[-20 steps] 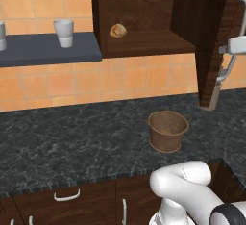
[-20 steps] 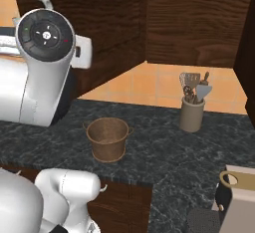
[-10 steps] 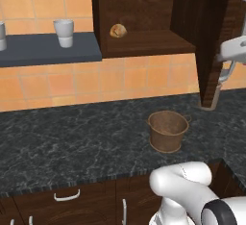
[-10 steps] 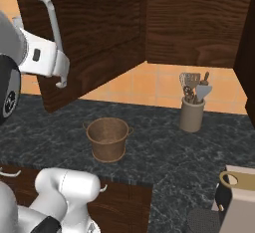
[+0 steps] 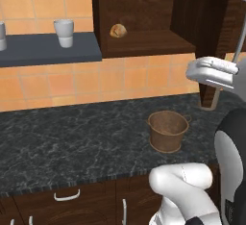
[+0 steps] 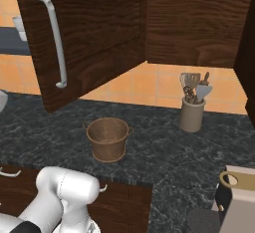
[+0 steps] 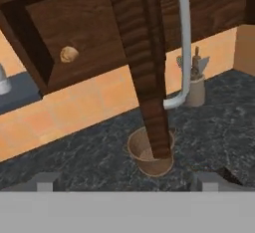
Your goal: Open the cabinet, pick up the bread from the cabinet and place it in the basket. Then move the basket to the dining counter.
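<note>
Evidently the opening step is finished: the cabinet [image 5: 144, 22] stands open, its door [image 6: 94, 33] swung wide out over the black speckled counter [image 5: 72, 137], with the silver bar handle [image 6: 54, 40] on the door's free edge. The bread [image 5: 118, 30] is seen lying on the cabinet shelf, toward the left of the open compartment; it is also made out as a small tan lump inside the cabinet in the hand view. The basket [image 5: 167, 131] is set upright on the counter below and somewhat to the right of the shelf, and nothing can be seen inside it. The gripper [image 7: 127, 181] is carried with its jaws spread wide and nothing between them, apart from the door and facing its edge. The picking of the bread is therefore judged to be the step in hand. For the next move, the door edge must be cleared and the hand brought up and round into the compartment, level with the shelf. How deep the bun sits on the shelf cannot be judged well, so a cautious reach is called for.
</note>
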